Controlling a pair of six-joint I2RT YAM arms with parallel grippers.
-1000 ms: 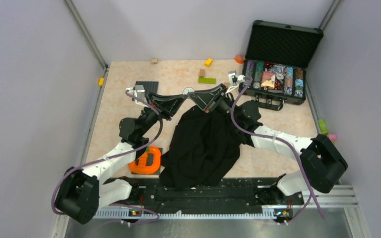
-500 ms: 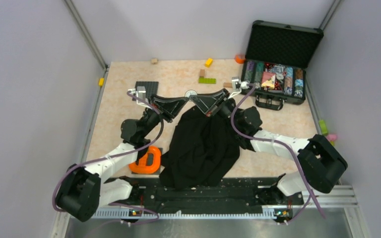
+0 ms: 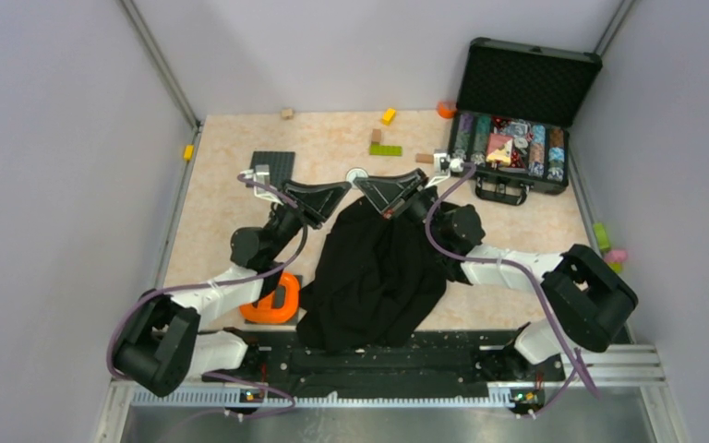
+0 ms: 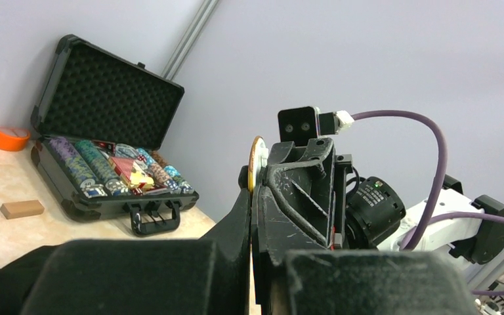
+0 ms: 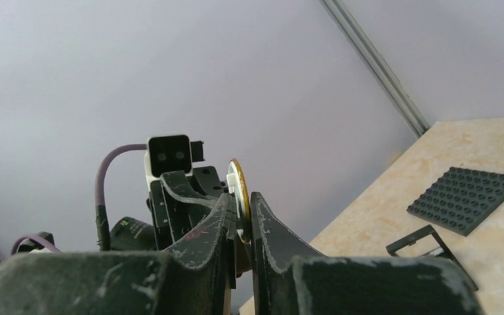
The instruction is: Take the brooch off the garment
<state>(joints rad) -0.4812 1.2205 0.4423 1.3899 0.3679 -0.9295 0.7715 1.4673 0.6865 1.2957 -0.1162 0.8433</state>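
- The brooch sits at upper centre of the top view, where both gripper tips meet, just above the peak of the black garment.
- The right gripper pinches the disc edge-on.
- The left gripper has its fingers pressed together, just beside the disc.
- By my judgement the brooch is gripped. It is already clear of the cloth.
- Hidden: what, if anything, the left fingers clamp.

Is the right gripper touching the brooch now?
Touching. The right wrist view shows the brooch edge-on, pinched between the fingers of the right gripper, no gap.
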